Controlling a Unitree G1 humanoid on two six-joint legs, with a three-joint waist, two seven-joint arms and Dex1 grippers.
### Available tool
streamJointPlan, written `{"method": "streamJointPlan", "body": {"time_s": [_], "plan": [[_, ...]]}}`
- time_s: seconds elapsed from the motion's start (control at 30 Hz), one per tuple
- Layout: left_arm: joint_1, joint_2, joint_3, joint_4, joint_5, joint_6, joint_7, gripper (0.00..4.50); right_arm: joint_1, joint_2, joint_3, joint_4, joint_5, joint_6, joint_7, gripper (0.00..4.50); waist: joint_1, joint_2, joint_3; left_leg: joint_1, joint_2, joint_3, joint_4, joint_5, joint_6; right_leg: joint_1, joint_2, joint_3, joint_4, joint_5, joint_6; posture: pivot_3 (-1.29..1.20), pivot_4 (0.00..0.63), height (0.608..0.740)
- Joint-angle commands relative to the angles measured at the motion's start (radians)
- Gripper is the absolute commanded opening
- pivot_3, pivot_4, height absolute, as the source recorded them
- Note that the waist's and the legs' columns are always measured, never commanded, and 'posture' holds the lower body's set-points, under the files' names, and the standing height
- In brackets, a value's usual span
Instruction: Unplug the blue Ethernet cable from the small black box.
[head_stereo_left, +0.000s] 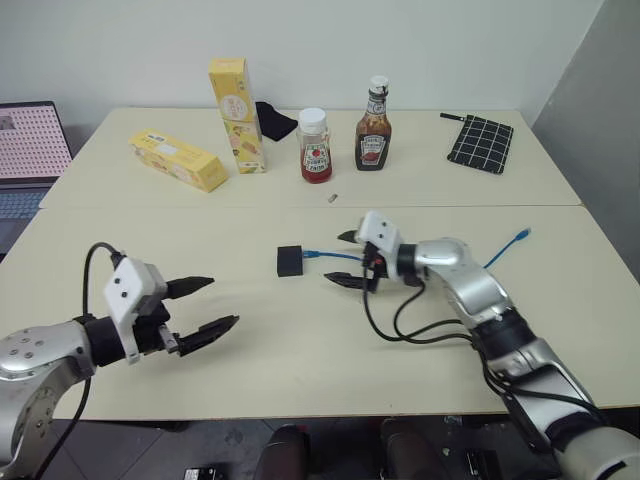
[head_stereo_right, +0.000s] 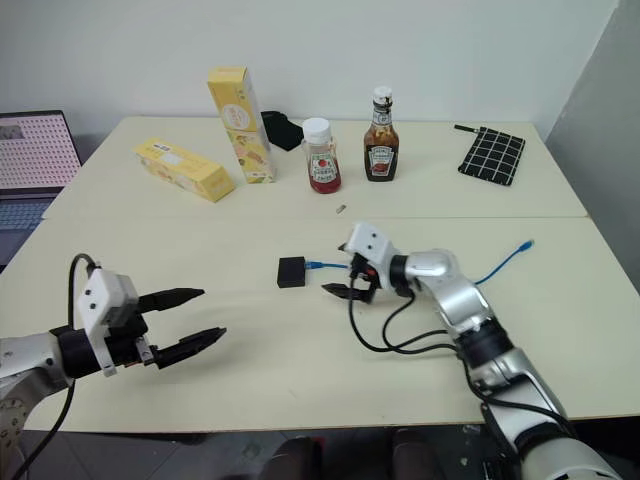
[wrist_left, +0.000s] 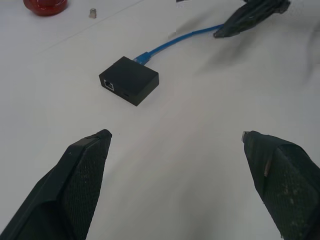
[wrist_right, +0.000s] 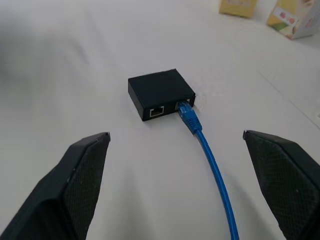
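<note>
- Box (head_stereo_left: 290, 260) sits mid-worktop (head_stereo_left: 300, 350), cable (wrist_right: 210, 160) plugged into its right-hand port.
- Right claw (head_stereo_left: 350, 258) is spread astride the cable: pinch near the plug, pull straight.
- Left claw (head_stereo_left: 200, 306), spread and well apart, should brace the box.

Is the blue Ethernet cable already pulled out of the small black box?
No, the blue Ethernet cable has its plug seated in a port of the small black box.
</note>
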Motion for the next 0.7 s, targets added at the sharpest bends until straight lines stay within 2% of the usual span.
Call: {"method": "streamJointPlan", "body": {"time_s": [0.03, 0.17, 0.27, 0.4, 0.43, 0.7], "plan": [[-0.023, 0.031, 0.032, 0.006, -0.008, -0.004, -0.025, 4.49, -0.107, 0.076, 0.019, 0.218, -0.062, -0.13, -0.002, 4.5, 0.0, 0.0, 0.0, -0.001, 0.001, 0.0, 0.0, 0.0, 0.0, 0.0, 0.0, -0.001, 0.0, 0.0, 0.0, 0.0, 0.15, 0.74], [-0.038, 0.035, 0.032, 0.013, -0.012, 0.003, -0.034, 4.49, -0.207, 0.15, 0.016, 0.449, -0.108, -0.233, -0.01, 4.5, -0.002, 0.0, 0.0, -0.001, 0.0, 0.0, 0.0, 0.0, 0.0, -0.001, -0.001, 0.0, 0.0, 0.0, 0.0, 0.0, 0.15, 0.74], [-0.046, 0.031, 0.022, 0.01, -0.006, 0.002, -0.034, 4.5, -0.265, 0.182, 0.012, 0.585, -0.141, -0.296, -0.018, 4.0, -0.004, 0.0, 0.0, -0.001, 0.0, -0.001, 0.0, 0.0, 0.0, -0.001, -0.001, 0.0, 0.0, 0.0, 0.0, 0.0, 0.15, 0.74], [-0.051, 0.029, 0.013, 0.01, -0.002, 0.0, -0.039, 4.5, -0.305, 0.199, 0.007, 0.679, -0.169, -0.344, 0.013, 3.04, -0.007, 0.0, 0.0, -0.001, 0.0, -0.001, 0.0, 0.0, 0.0, -0.001, -0.001, 0.0, 0.0, 0.0, 0.0, 0.0, 0.15, 0.74], [-0.051, 0.028, 0.012, 0.011, -0.001, 0.0, -0.041, 4.5, -0.31, 0.201, 0.004, 0.691, -0.174, -0.353, 0.019, 2.68, -0.009, 0.0, 0.0, -0.001, 0.0, -0.001, 0.0, 0.0, 0.0, -0.001, -0.001, 0.0, 0.0, 0.0, 0.0, 0.0, 0.15, 0.74], [-0.062, 0.027, -0.006, 0.037, 0.003, -0.005, -0.058, 4.5, -0.319, 0.203, 0.011, 0.705, -0.23, -0.388, 0.008, 0.8, -0.015, 0.001, 0.0, -0.001, 0.0, -0.001, 0.0, 0.0, 0.0, -0.001, -0.001, 0.0, 0.001, 0.0, 0.0, 0.0, 0.15, 0.74]]}}
